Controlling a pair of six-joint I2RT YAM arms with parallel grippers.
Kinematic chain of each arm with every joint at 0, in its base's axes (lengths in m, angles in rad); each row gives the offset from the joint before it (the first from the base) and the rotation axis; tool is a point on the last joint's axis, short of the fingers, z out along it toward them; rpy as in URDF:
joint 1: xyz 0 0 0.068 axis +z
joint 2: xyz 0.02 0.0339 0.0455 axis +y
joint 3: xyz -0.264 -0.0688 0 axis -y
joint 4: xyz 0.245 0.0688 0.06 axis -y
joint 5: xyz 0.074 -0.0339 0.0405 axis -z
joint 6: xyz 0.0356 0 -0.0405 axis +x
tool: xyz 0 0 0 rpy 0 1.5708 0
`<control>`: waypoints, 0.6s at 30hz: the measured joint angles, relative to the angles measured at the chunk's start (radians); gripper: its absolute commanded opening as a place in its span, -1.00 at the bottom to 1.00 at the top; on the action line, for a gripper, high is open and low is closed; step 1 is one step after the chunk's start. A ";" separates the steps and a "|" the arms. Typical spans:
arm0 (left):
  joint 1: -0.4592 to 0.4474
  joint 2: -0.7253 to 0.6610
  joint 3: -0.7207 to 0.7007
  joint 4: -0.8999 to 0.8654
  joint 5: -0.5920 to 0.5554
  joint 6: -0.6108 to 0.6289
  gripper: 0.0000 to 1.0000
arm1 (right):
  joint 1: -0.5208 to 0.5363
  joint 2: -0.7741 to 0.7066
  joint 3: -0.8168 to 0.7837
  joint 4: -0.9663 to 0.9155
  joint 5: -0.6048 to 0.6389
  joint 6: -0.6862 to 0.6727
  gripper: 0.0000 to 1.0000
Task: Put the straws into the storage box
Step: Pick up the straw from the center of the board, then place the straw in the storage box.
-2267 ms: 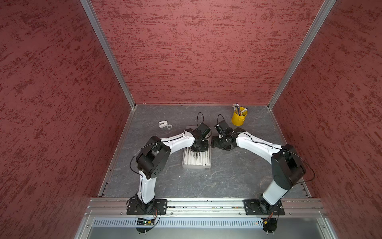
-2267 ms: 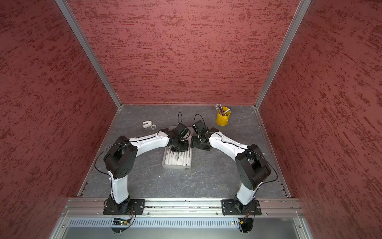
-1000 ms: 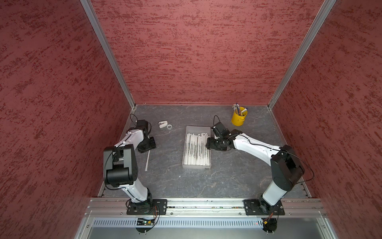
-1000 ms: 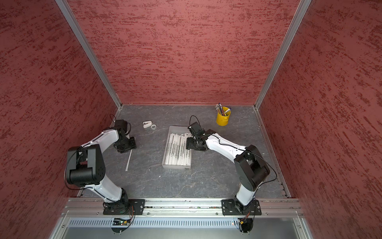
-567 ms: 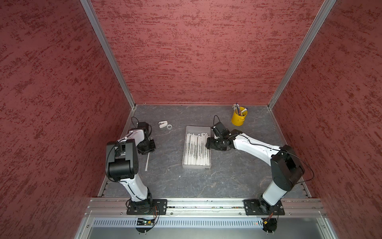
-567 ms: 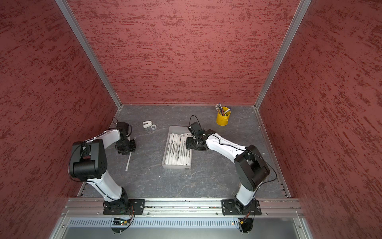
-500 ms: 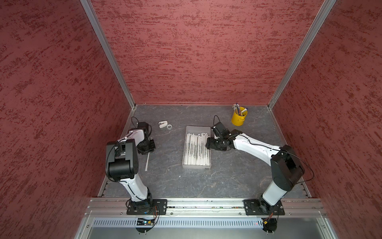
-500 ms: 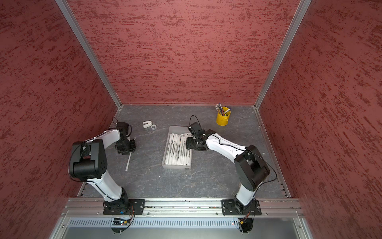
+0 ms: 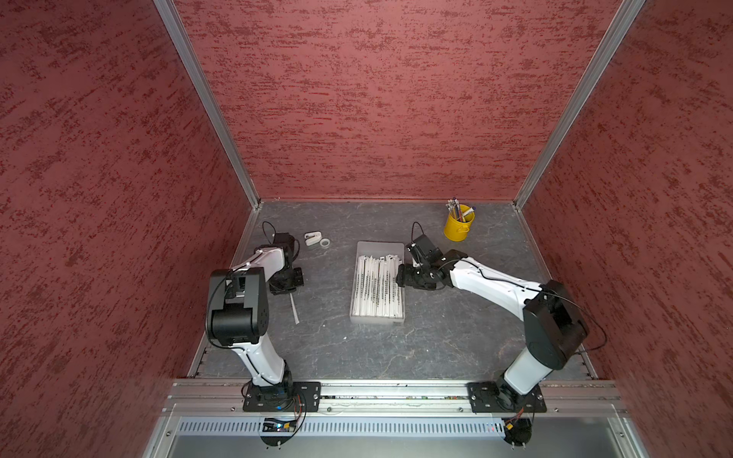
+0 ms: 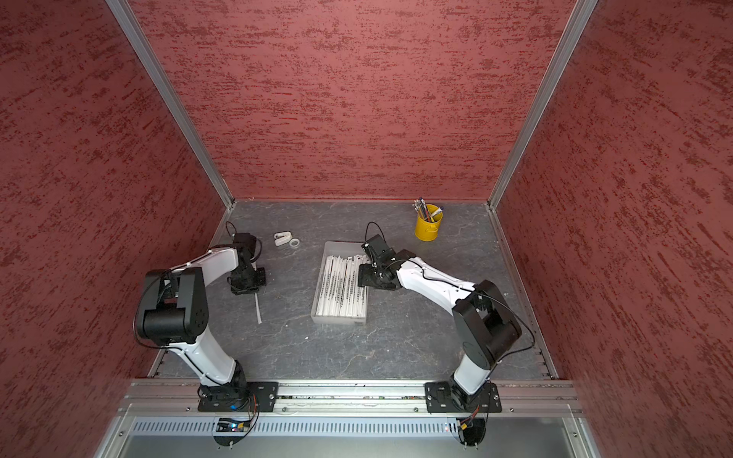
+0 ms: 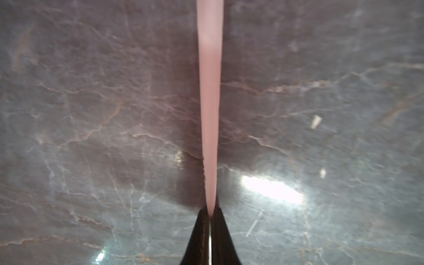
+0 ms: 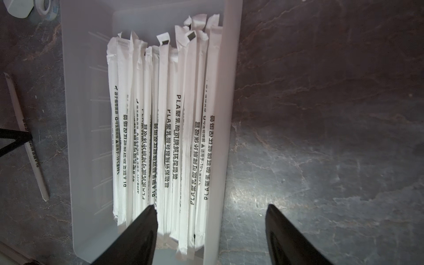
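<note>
Clearly the pickup is made: the left tool (image 11: 210,214) is clenched on the one loose straw (image 9: 294,310), its black fingertips pressed together around the paper wrapper. In both top views that straw sits at left centre of the frame, well apart from the storage box (image 9: 378,248) at centre, with bare grey table (image 9: 325,349) between them. The box therefore lies to the right of the gripped straw. The straw's long axis runs roughly up and down the frame, slanted a little, so it is close to parallel with the box's long sides and with the straws (image 9: 378,289) packed inside; I judge the carry needs mostly a sideways move and little turning. The left arm is the only one near it. The right tool (image 12: 210,206) stands released and grasps nothing, one finger over the packed straws and the other outside the box's wall above the table.

Part of the gripped straw is hidden under the left tool in a top view (image 10: 249,283). The right wrist view suggests a hold about mid-length (image 12: 25,142). Whether the straw has left the table I cannot tell, and the left wrist view shows it only as a blurred pinkish strip.
</note>
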 measured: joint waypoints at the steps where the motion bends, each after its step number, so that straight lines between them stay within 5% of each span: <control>1: -0.011 -0.014 0.000 -0.002 -0.003 0.000 -0.93 | 0.000 -0.002 0.000 0.000 0.000 0.000 0.50; 6: -0.090 -0.159 0.006 -0.016 -0.014 -0.012 -0.94 | 0.000 -0.005 0.000 -0.005 0.000 -0.001 0.50; 11: -0.284 -0.274 0.121 -0.063 -0.017 -0.089 -0.94 | -0.003 -0.005 0.001 -0.026 0.000 -0.008 0.51; 18: -0.592 -0.196 0.318 -0.044 0.028 -0.211 -0.93 | -0.040 -0.005 0.022 -0.054 0.002 -0.010 0.51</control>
